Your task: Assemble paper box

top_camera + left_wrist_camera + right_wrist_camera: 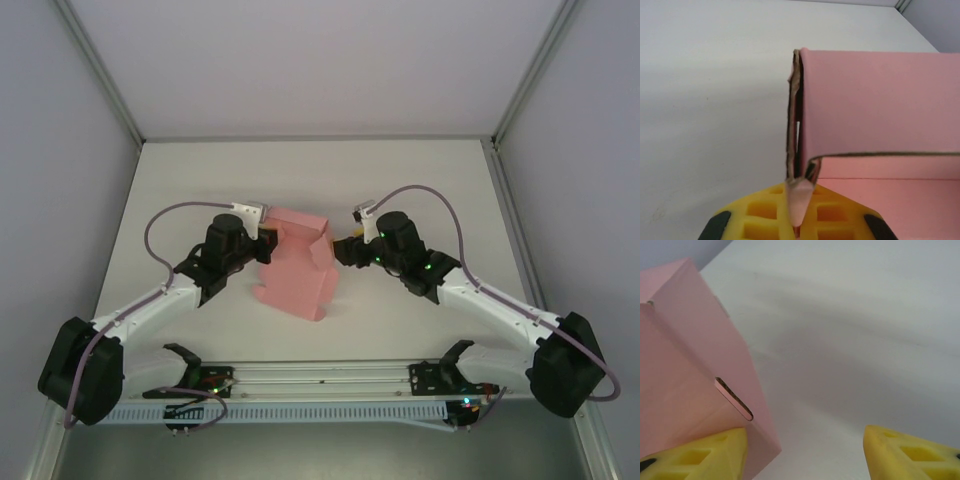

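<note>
The paper box [298, 265] is pink card, partly folded, lying in the middle of the white table between both arms. My left gripper [268, 240] is at the box's upper left edge. In the left wrist view its yellow fingers [760, 215] are shut on a thin upright flap of the paper box [875, 105], with the pinched card edge poking out between them. My right gripper [346, 250] is at the box's right side, open. In the right wrist view the yellow fingers [705, 455] stand wide apart, and the left one lies against a pink panel [685, 360] that has a narrow slot [733, 398].
The white table [420, 190] extends behind and to both sides of the box. Grey walls with metal frame posts [100, 70] close in the left, right and back. A rail [320, 375] carrying the arm bases runs along the near edge.
</note>
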Action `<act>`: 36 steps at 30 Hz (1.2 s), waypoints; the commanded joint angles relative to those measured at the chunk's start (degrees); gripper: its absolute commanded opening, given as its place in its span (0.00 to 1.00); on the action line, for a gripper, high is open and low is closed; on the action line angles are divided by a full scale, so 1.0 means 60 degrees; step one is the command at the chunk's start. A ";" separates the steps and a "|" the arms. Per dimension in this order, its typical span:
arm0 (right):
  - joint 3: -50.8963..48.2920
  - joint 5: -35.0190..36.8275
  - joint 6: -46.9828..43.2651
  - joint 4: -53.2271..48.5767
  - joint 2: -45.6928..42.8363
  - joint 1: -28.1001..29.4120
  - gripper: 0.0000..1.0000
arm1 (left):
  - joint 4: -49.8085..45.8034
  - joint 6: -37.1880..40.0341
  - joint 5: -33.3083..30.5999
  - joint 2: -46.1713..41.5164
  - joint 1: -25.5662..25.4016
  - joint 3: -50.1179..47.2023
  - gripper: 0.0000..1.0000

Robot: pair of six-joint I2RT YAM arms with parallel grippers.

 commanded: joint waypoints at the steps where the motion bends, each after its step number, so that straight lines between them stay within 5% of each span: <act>1: 0.0273 0.1351 -0.0008 -0.0805 -0.0351 0.0095 0.64 | -0.0107 0.0122 -0.0284 0.0048 -0.0075 0.0280 0.00; 6: 0.0054 0.1289 -0.0080 -0.1353 -0.0850 0.0103 0.63 | -0.0110 0.0166 -0.0295 0.0122 -0.0072 0.0332 0.00; 13: -0.0158 -0.0241 -0.0751 -0.0989 -0.1465 0.0106 0.56 | -0.0142 0.0219 -0.0249 0.0239 -0.0071 0.0405 0.00; 23: 0.0485 -0.2477 -0.1256 -0.0202 -0.0105 0.0094 0.55 | -0.0133 0.0126 -0.0152 0.0304 -0.0078 0.0490 0.00; 27: 0.0759 -0.2100 -0.1186 0.0404 0.0397 0.0189 0.52 | -0.0147 0.0060 -0.0119 0.0357 -0.0091 0.0530 0.00; 32: 0.1181 0.0093 -0.0925 0.0627 0.0882 0.0505 0.55 | -0.0233 -0.0071 -0.0165 0.0426 -0.0097 0.0579 0.00; 36: 0.1384 0.0729 -0.0861 0.0790 0.1205 0.0748 0.55 | -0.0394 -0.0174 -0.0272 0.0460 -0.0160 0.0655 0.00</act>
